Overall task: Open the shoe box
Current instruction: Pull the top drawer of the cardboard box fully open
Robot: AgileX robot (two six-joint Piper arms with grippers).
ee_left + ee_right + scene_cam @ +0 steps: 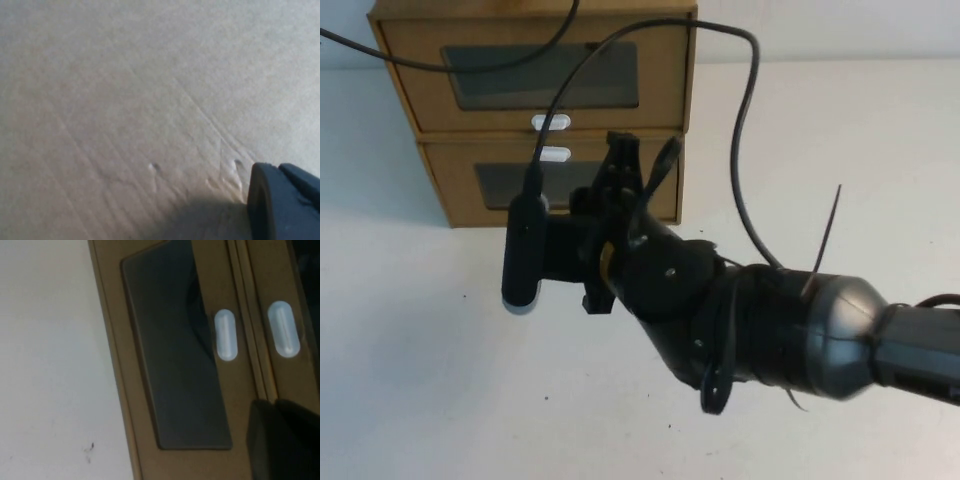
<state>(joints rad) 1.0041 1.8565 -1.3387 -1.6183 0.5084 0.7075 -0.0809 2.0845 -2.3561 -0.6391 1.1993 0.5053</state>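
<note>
The shoe box [450,178] is the lower of two tan, wood-coloured boxes stacked at the far edge of the white tabletop [410,340], straight ahead of the right gripper [622,145]. Its front has a dark rectangular window [500,186] and a small white oval handle [555,154] at the top edge. The upper box [665,80] matches it, with its own dark window [540,75] and a white handle [551,122] at the bottom edge, so the two handles sit one just above the other. Both fronts look closed flush.

The right gripper hangs just in front of the lower box with its jaws pressed together and holding nothing. The lower handle lies a little to the jaws' left, apart from the tips.

The black arm and its wrist camera cover the right half of the lower box's front, and cables cross the upper one. The box tops are cut off or out of sight.

The left gripper [282,202] shows only as a dark corner over a creased, dented tan surface [125,100]. Whether it is open or closed cannot be told, nor what that surface belongs to.
</note>
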